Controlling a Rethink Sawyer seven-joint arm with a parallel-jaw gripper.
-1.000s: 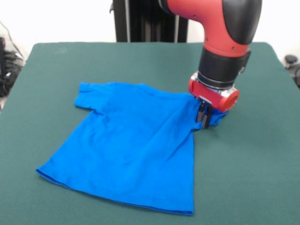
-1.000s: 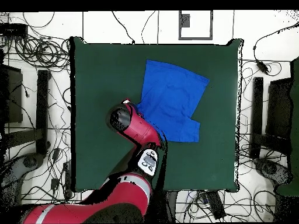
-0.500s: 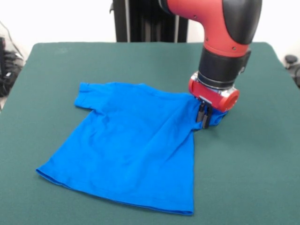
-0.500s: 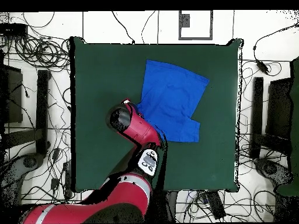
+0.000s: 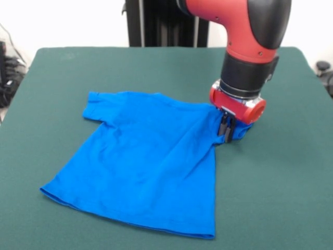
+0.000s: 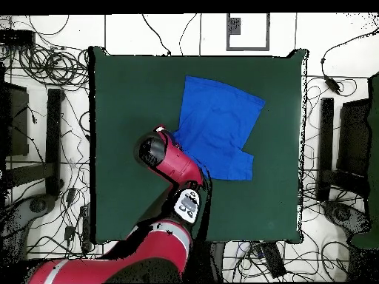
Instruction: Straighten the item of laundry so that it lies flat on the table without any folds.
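Hand (image 5: 226, 130) clamped on shirt (image 5: 145, 166) at one sleeve; rest spread nearly flat on surface (image 5: 281, 187).

gripper (image 5: 226, 130) on blue T-shirt (image 5: 145, 166) sleeve, green table (image 5: 291, 182)

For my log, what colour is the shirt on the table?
Plain bright blue T-shirt, no pattern; clearest in the front view.

Even, bright light is falling from above, casting only a soft shadow under the gripper and sleeve. The white background beyond the table (image 5: 291, 198) is washing out in the front view. Nothing on the felt is glaring.
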